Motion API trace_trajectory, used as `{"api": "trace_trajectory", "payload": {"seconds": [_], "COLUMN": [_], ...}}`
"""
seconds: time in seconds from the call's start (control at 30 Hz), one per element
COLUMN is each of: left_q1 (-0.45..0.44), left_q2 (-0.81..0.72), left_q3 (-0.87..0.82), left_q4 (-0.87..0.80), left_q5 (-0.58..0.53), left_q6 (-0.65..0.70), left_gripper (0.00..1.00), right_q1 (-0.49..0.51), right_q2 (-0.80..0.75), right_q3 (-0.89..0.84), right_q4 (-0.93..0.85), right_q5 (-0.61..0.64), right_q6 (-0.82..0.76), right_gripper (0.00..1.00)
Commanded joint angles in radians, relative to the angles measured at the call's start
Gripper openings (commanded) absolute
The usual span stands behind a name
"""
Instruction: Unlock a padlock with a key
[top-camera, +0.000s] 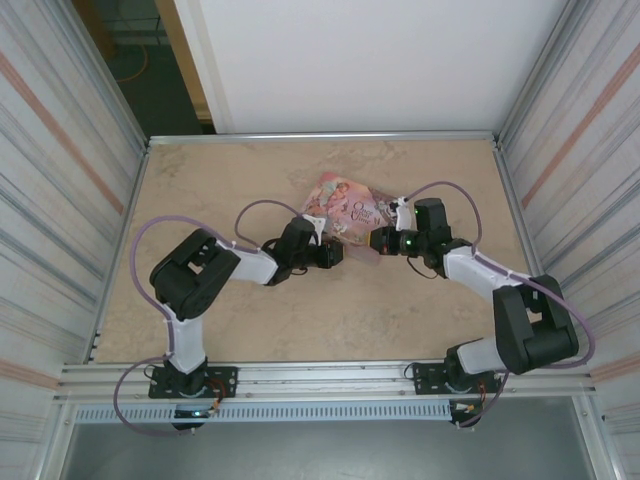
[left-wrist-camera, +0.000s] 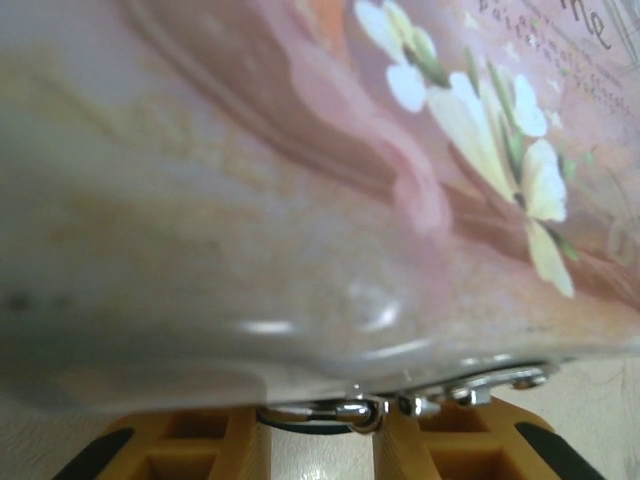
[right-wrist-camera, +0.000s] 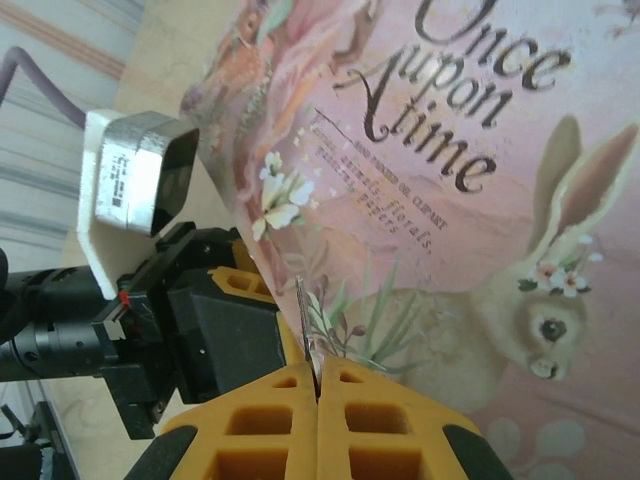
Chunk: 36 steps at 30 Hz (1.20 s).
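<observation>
Beige marbled table (top-camera: 300, 310) | pink illustrated rectangular tin (top-camera: 345, 200) mid-table | right hand (right-wrist-camera: 318, 390) pinching thin silvery metal key (right-wrist-camera: 303, 320) | left hand (left-wrist-camera: 322, 445) straddles silvery ring (left-wrist-camera: 335, 412) at tin edge, grip cannot be told

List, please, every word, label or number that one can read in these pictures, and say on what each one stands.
"Once upon a time": large dark script on the pink tin, right wrist view.
Small print under that title: too small to read.
Script on the tin, left wrist view: blurred.
Label on the silver block beside the tin: unreadable.
</observation>
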Motion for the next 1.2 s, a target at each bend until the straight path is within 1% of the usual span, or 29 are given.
{"api": "trace_trajectory", "payload": {"seconds": [0.0,0.2,0.4,0.53,0.57,0.6,0.67,0.8,0.9,1.03,1.17], "left_q1": [-0.003,-0.004,-0.004,-0.004,-0.004,-0.004,-0.003,-0.003,-0.003,-0.002,0.001], "left_q2": [-0.080,-0.131,-0.168,-0.192,-0.196,-0.197,-0.202,-0.216,-0.223,-0.220,-0.217], "left_q3": [0.036,0.061,0.082,0.101,0.109,0.118,0.138,0.146,0.156,0.181,0.193], "left_q4": [-0.069,-0.178,-0.235,-0.286,-0.307,-0.328,-0.371,-0.389,-0.406,-0.454,-0.463], "left_q5": [0.020,0.092,0.159,0.178,0.182,0.186,0.200,0.220,0.234,0.265,0.300], "left_q6": [-0.009,-0.071,-0.143,-0.179,-0.188,-0.195,-0.212,-0.237,-0.248,-0.259,-0.262], "left_gripper": [0.21,0.18,0.14,0.13,0.13,0.16,0.16,0.13,0.12,0.11,0.11], "right_q1": [0.009,0.009,0.041,0.097,0.115,0.131,0.180,0.283,0.355,0.446,0.508], "right_q2": [-0.077,-0.197,-0.369,-0.496,-0.524,-0.547,-0.591,-0.636,-0.643,-0.623,-0.579], "right_q3": [-0.009,-0.048,-0.111,-0.146,-0.160,-0.172,-0.205,-0.258,-0.295,-0.345,-0.373], "right_q4": [-0.003,-0.024,-0.100,-0.176,-0.185,-0.187,-0.183,-0.167,-0.132,-0.063,-0.006], "right_q5": [0.021,0.053,0.123,0.212,0.236,0.259,0.311,0.425,0.501,0.595,0.670], "right_q6": [-0.054,-0.094,-0.155,-0.198,-0.202,-0.204,-0.204,-0.207,-0.208,-0.209,-0.219], "right_gripper": [0.00,0.00,0.00,0.00,0.00,0.00,0.00,0.00,0.00,0.00,0.00]}}
